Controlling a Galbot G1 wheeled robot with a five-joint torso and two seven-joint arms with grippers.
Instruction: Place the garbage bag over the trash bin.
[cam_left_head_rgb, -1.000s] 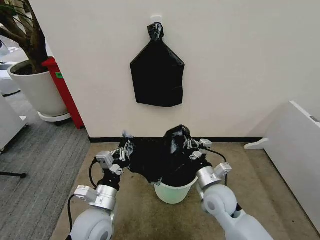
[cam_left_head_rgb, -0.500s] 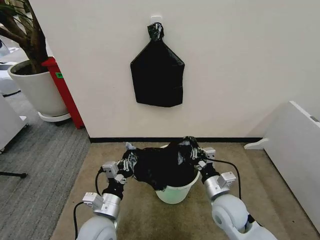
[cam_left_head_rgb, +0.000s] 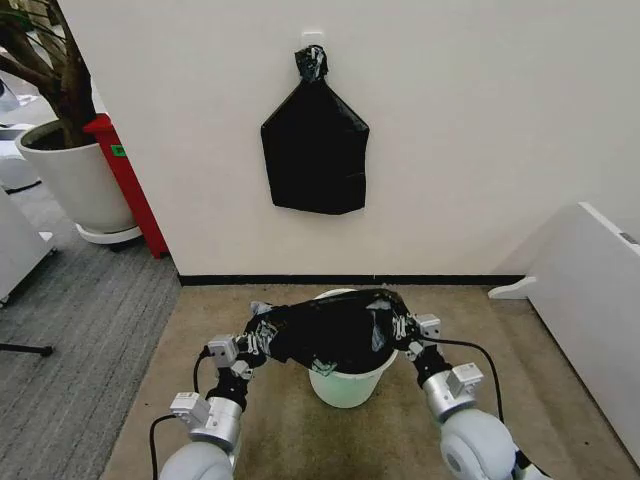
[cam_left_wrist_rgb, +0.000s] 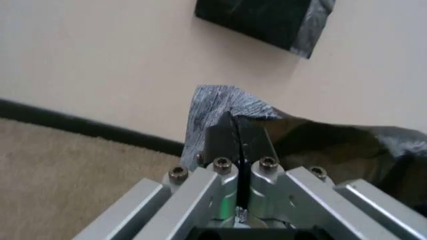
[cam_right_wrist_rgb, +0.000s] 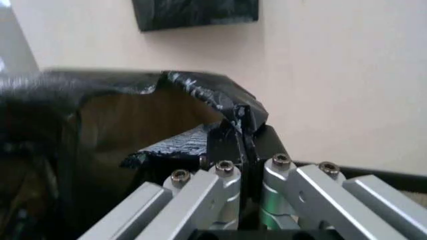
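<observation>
The glossy black garbage bag (cam_left_head_rgb: 330, 330) is stretched wide over the top of the cream-white trash bin (cam_left_head_rgb: 347, 385), which stands on the carpet near the wall. My left gripper (cam_left_head_rgb: 262, 327) is shut on the bag's left edge (cam_left_wrist_rgb: 213, 107), and my right gripper (cam_left_head_rgb: 405, 325) is shut on its right edge (cam_right_wrist_rgb: 200, 87). Both hold the bag's mouth at about the bin's rim height, one on each side. A bit of the bin's far rim (cam_left_head_rgb: 335, 294) peeks out behind the bag. The bag's open inside (cam_right_wrist_rgb: 133, 120) faces the right wrist camera.
A flat black plastic bundle (cam_left_head_rgb: 315, 150) with a knotted top hangs on the wall above. A large white plant pot (cam_left_head_rgb: 75, 180) and a red stand (cam_left_head_rgb: 125, 175) sit at the far left. A white panel (cam_left_head_rgb: 595, 300) lies on the right.
Both grippers have moved down and apart, pulling the bag from a bunched lump into a wide, flat span that sits lower over the bin.
</observation>
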